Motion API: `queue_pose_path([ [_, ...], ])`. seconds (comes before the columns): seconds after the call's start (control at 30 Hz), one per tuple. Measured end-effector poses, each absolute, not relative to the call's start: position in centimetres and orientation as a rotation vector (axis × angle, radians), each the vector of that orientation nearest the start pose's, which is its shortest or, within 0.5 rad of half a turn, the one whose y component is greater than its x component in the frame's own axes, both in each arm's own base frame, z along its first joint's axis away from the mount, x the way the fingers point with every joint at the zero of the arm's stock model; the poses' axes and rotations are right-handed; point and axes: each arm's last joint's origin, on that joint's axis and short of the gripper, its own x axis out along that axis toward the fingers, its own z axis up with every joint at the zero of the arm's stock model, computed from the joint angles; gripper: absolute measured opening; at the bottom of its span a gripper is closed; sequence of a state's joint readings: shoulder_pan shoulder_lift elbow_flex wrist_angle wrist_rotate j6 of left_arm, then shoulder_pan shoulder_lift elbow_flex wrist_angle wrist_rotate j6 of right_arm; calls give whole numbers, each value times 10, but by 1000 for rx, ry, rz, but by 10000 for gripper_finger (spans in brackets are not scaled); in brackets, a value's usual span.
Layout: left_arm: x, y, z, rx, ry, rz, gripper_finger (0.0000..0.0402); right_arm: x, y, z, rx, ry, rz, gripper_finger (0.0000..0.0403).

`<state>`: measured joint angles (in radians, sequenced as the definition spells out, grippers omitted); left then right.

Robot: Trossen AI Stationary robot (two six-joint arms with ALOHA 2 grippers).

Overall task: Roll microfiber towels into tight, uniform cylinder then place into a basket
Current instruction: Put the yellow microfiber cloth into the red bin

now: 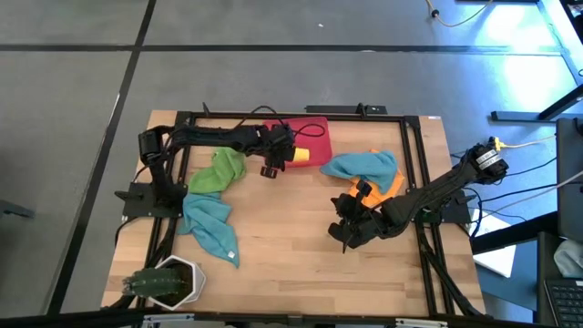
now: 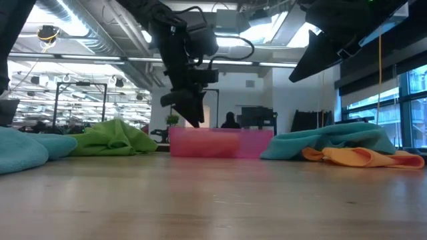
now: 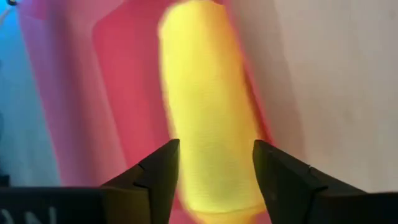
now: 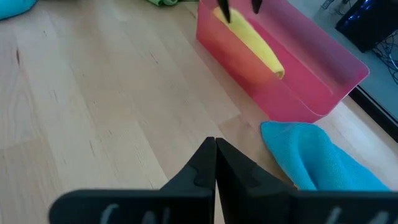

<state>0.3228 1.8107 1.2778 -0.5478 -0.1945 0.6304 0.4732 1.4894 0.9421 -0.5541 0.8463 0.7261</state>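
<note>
The yellow towel (image 3: 208, 106), rolled into a cylinder, lies inside the red-pink basket (image 1: 314, 128) at the table's far middle. It also shows in the right wrist view (image 4: 255, 43). My left gripper (image 3: 216, 155) is open just above the roll, one finger on either side of it, over the basket (image 2: 220, 143). My right gripper (image 4: 216, 149) is shut and empty above bare table at the right middle (image 1: 349, 237). A green towel (image 1: 219, 171) and a teal towel (image 1: 209, 223) lie crumpled at the left. A second teal towel (image 1: 364, 166) and an orange towel (image 1: 383, 189) lie at the right.
A white hexagonal pot with a green plant (image 1: 168, 281) stands at the near left corner. A black frame (image 1: 410, 155) runs around the table's edges. Bare wood (image 1: 282, 237) lies between the two towel groups.
</note>
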Motion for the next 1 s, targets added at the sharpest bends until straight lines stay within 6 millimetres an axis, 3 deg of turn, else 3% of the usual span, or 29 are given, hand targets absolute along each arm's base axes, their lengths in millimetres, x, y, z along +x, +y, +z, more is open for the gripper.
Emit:
queue_pose_path([
  [0.33, 347, 117, 204, 425, 1203, 142, 198, 257, 107, 213, -11, 690, -611, 9],
  [0.63, 358, 141, 219, 473, 1008, 356, 193, 257, 107, 213, -12, 690, -610, 9],
  [0.83, 353, 157, 199, 440, 1114, 345, 193, 257, 107, 212, -18, 695, -610, 9],
  [1.0, 354, 153, 181, 390, 1168, 230, 193, 256, 107, 212, -24, 700, -611, 9],
])
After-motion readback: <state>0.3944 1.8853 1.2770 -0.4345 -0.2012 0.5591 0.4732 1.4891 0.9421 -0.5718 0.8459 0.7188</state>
